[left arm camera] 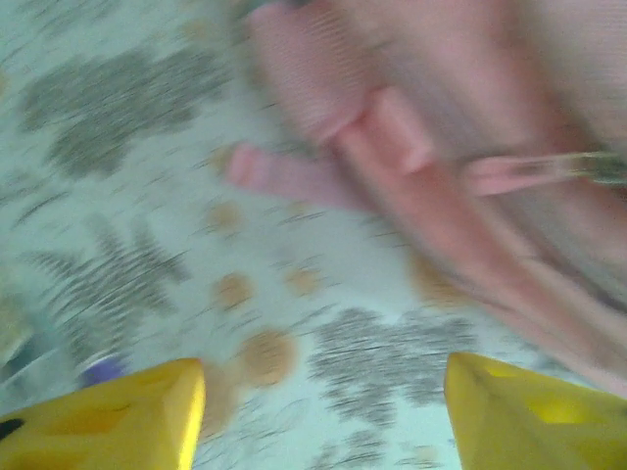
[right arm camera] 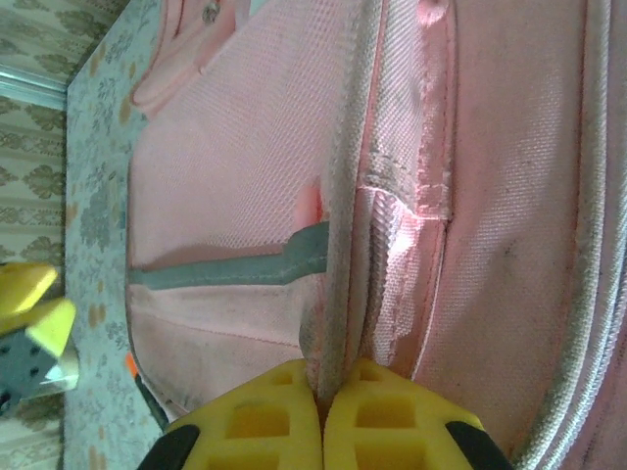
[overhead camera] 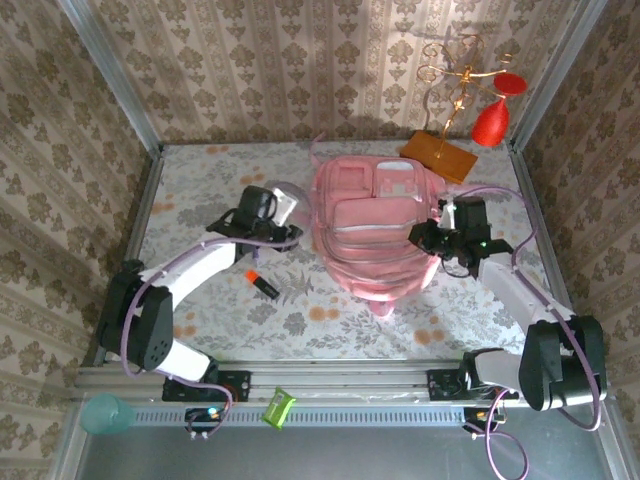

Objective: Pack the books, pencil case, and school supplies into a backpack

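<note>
The backpack (overhead camera: 365,230) lies flat in the middle of the desk (overhead camera: 190,200), between your two arms, with its pockets facing up. It is soft and nothing weighs it down. If you pull with the right arm, the whole bag will probably slide or fold instead of the pocket opening. The fabric could also slip out of a grip as thin as this one.

Your left arm reaches from its base up and to the right, with the elbow low near the desk's left edge and the wrist just beside the bag's left flank. Your right arm mirrors it, with the forearm angled up and to the left and the wrist against the bag's right side.

The right pincer (right arm camera: 322,397) is pinched tight on a grey corded seam of the backpack, its pads pressed together around the edge. The left pincer (left arm camera: 325,367) stands wide with nothing between its fingers, over bare desk beside a pink strap. That view is smeared, so judge your clearance from overhead before you close, or you may catch the strap rather than what you want.

The short black-and-orange pen (overhead camera: 262,284) lies loose on the desk, near the left forearm and apart from the bag. A low sweep of that arm could knock it away.
</note>
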Robot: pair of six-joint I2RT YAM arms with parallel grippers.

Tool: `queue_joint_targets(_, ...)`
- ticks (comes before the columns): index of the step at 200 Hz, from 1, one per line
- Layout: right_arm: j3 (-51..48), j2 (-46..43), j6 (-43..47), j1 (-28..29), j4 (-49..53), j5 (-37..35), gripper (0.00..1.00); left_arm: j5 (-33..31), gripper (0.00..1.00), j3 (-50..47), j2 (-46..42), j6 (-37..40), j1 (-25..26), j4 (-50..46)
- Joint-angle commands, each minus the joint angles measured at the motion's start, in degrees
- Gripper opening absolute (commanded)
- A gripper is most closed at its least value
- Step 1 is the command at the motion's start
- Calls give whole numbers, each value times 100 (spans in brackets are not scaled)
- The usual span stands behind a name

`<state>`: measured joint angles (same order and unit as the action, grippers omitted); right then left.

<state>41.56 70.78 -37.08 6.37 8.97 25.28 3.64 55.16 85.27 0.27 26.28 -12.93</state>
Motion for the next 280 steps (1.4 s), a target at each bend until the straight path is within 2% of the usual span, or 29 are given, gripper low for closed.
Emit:
queue_joint_targets(1, -186, -246, -461, 384, -752, -256, 13, -616, 76, 14, 335, -1181, -523, -770)
queue_joint_targets(22, -177, -263, -310, 557, -585, -433, 24, -510, 76, -50, 541, -1434, -866, -674)
queue_joint_targets(41, 199, -376, 668, 611, 476, -958, 42, -384, 76, -86, 627, -1540, -903, -632)
queue_joint_targets(61, 502, -710, 1724, 1167, 1182, -2334, 57, -231, 76, -187, 689, -1629, -897, -552)
queue_joint_targets(79, 533, -881, 2449, 1937, 1159, -3683, 71, -151, 75, -192, 838, -1693, -898, -536)
queue_joint_targets(97, 582, -728, 3173, 2443, 937, -4074, 78, -176, 72, -174, 996, -1722, -901, -517)
queue_joint_targets(133, 1002, 10, 4521, 3024, 833, -4058, 82, -136, 63, -49, 1266, -1701, -899, -500)
queue_joint_targets(162, 1203, 268, 4877, 3036, 798, -3641, 83, 20, 50, -33, 1420, -1774, -897, -408)
queue_joint_targets(184, 1395, 513, 5167, 3028, 1012, -3489, 82, -102, 40, -67, 1536, -1793, -897, -377)
queue_joint_targets(219, 1888, 1025, 5805, 2976, 1709, -3093, 81, -16, 20, -33, 1676, -1790, -874, -286)
queue_joint_targets(247, 2274, 1500, 6244, 2967, 2118, -3100, 79, 76, 12, 109, 1733, -1818, -840, -209)
queue_joint_targets(280, 2500, 1913, 6593, 2949, 2019, -3129, 78, 58, 2, 258, 1765, -1827, -809, -184)
